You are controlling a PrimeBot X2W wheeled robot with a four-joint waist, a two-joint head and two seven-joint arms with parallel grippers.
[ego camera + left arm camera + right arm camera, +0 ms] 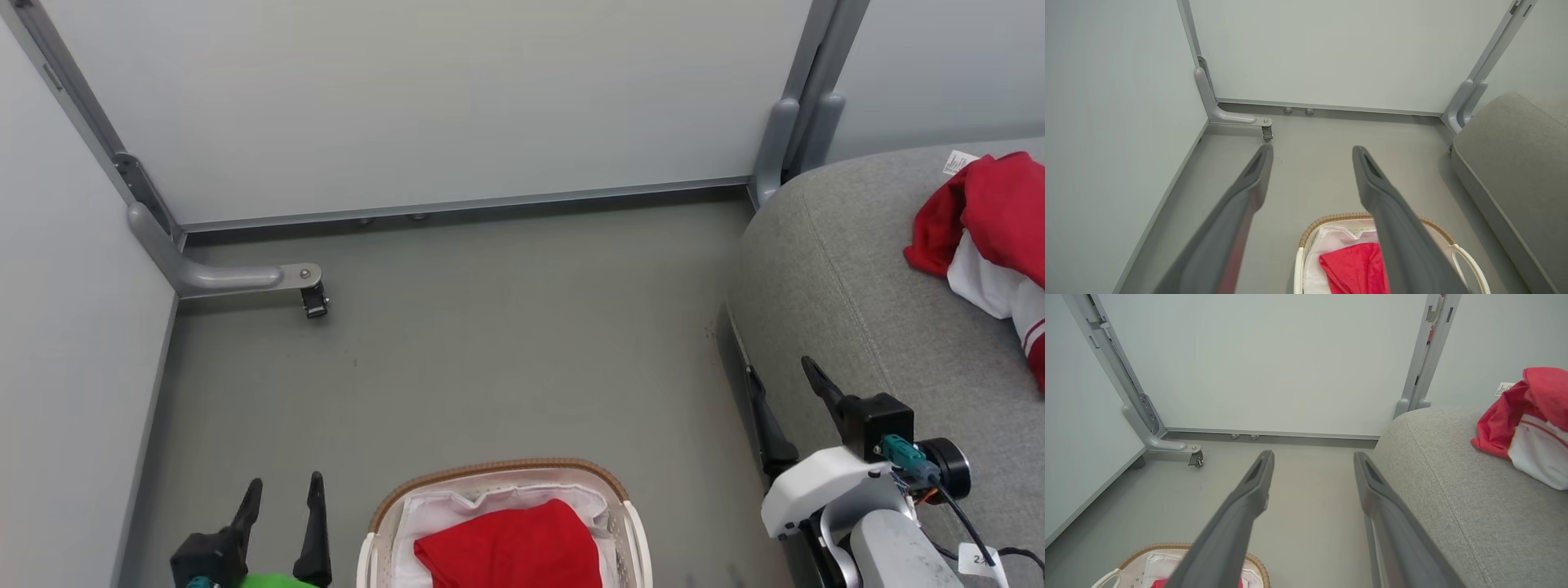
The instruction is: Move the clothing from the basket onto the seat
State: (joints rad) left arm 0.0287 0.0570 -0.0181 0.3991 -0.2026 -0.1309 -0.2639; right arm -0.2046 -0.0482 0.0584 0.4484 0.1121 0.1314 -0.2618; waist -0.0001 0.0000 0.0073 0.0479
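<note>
Red soft jersey clothing (510, 543) lies bunched inside the oval white plastic basket with a brown woven rim (498, 469), on the grey floor (490, 343); another red-and-white garment (992, 220) rests on the large grey woven-fabric seat (849, 278). The left tool (286, 483) beside the basket and the right tool (778, 369) by the seat's edge both stand wide open, empty.

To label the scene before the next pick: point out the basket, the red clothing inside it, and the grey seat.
basket (490, 467), head view, on the brown woven rim at its far edge.
red clothing (510, 547), head view, middle of the fabric lying in the basket.
seat (849, 269), head view, bare grey cushion top.
</note>
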